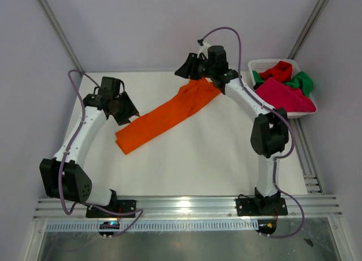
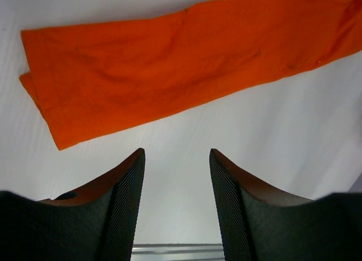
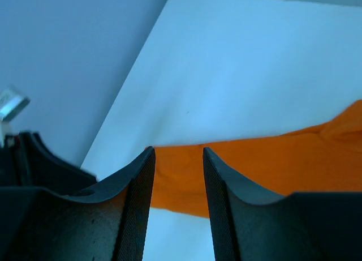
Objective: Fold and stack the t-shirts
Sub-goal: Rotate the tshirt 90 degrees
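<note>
A white table is seen from above, and across its middle lies the orange shirt. It is laid out as a long narrow band running diagonally from the near left towards the far right. Its near-left end lies flat and square; its far-right end is bunched and creased.

A white basket is set at the far right edge. The pink shirt, the green shirt and the red shirt are heaped in it, unfolded.

The left claw is held just off the band's near-left end, its jaws parted with nothing but bare table between them. The right claw is poised over the far-right end, jaws likewise parted and empty, with orange cloth visible beyond them.

The step in hand is judged to be a crosswise fold of the band. It would be done best if the bunched end were smoothed first. Both layers should be pinched at the edge, not only the top one. One end should be carried low over the other, so that edges are matched and no slack is trapped.
</note>
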### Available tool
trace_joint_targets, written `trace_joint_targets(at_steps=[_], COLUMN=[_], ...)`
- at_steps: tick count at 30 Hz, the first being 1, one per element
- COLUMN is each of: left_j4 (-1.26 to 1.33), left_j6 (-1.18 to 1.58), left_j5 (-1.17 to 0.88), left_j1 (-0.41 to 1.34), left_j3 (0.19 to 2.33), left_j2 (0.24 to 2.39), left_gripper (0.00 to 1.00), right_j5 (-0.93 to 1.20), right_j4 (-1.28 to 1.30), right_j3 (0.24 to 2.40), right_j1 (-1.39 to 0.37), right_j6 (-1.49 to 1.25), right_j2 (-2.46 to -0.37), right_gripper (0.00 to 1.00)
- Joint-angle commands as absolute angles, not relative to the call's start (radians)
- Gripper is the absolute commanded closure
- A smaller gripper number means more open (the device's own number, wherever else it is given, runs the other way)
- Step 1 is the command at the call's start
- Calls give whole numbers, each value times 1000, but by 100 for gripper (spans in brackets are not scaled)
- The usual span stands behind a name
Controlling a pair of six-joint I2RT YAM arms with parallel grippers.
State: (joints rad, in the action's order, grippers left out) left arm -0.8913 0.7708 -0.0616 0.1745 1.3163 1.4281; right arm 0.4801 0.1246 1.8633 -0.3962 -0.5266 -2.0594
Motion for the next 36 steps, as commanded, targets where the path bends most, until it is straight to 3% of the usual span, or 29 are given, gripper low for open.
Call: trace_joint_targets(at_steps=[1, 9, 13, 36], left_j4=[-871, -939, -974, -1003], left_j6=[741, 810, 822, 844], left_j5=[76, 631, 796, 681], left_j1=[170, 170, 170, 170], left_j3=[1431, 1601, 1647, 1428], left_j2=[1439, 1414, 1408, 1238], left_gripper=[48, 47, 45, 39], right_j5=[537, 526, 529, 528], right_j4=[143, 150, 137, -123], right_j3=[1760, 1597, 1586, 1741], right_j1=[-506, -725, -770, -854], right_j6=[-493, -506, -522, -634], right_j2=[-1994, -2025, -2062, -2279], right_gripper=[56, 56, 56, 56])
